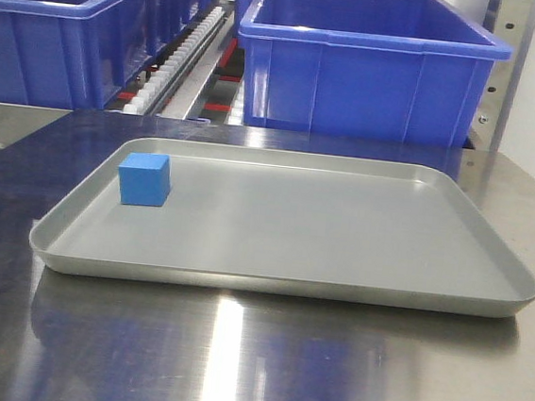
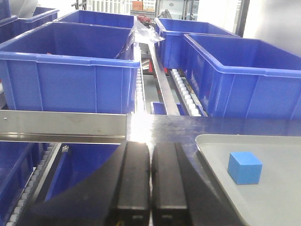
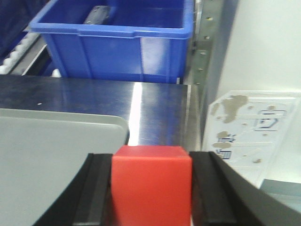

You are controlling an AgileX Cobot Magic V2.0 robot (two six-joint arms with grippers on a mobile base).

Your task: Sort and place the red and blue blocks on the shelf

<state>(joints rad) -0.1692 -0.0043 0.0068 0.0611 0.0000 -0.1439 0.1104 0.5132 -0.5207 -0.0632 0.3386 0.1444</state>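
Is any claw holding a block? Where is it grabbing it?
Yes. The right claw pinches the red block by its opposite sides. The left claw is shut and empty.

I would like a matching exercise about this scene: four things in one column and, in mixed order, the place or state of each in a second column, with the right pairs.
Things:
1. blue block
2. red block
3. left gripper
4. grey tray

Places or states:
A. rests on the steel tabletop
B. clamped in the right gripper
C. shut, holding nothing
D. lies in the grey tray, near its left edge

Pairs: 1-D, 2-B, 3-C, 4-A
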